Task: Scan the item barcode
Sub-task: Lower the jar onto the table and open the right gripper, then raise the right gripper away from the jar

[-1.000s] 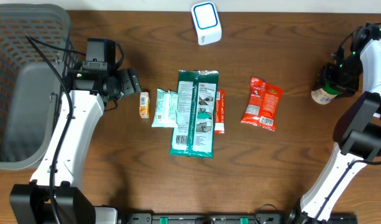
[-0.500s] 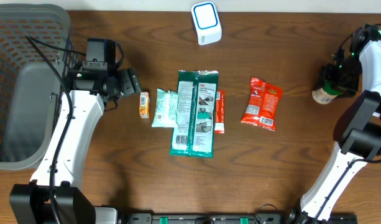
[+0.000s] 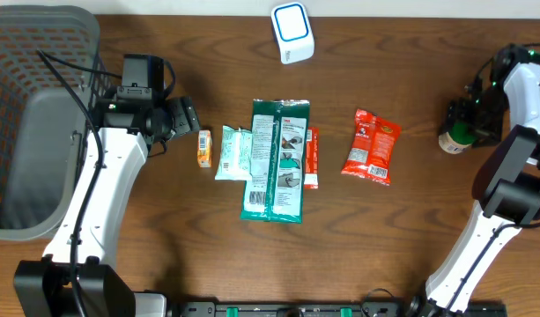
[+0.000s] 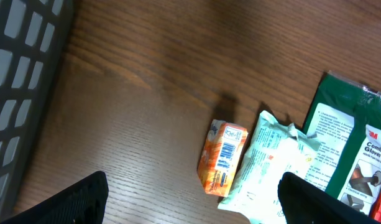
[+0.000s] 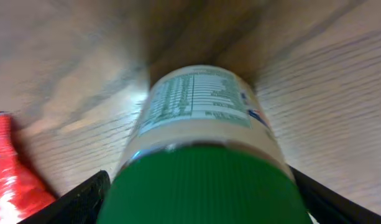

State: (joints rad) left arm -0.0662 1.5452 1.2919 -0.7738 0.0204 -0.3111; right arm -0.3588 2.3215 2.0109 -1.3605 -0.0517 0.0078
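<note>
The bottle (image 3: 453, 139), green-capped, stood near the right edge of the worktop (image 3: 410, 238), with the right claw (image 3: 468, 121) straddling it. In the wrist view the cap filled the space between the two fingertips (image 5: 84, 200), so close that I could not tell whether they were pressing it or had just let go. The left claw (image 3: 186, 116) hung released and empty beside the small orange box (image 4: 222, 158).

To do this step well, the right claw would want a firm hold on the bottle's body rather than the cap, with the fingers off the printed label. Only fine print showed on the side facing the wrist camera; the barcode itself was not visible, so the bottle would probably need turning until the code faced the white scanner (image 3: 292, 33). The scanner sat well apart, at the far edge, and a slow, level carry would suit a round, smooth bottle that could twist in the grip.

The worktop was dark wood grain, matte, with a red packet (image 3: 372, 146), a green glove pack (image 3: 276, 158), a pale packet (image 3: 233, 153) and a thin red sachet (image 3: 312, 158) laid out mid-table — and a grey mesh basket (image 3: 23, 53) at the left. Of the room, only a pale strip beyond the far edge showed.
</note>
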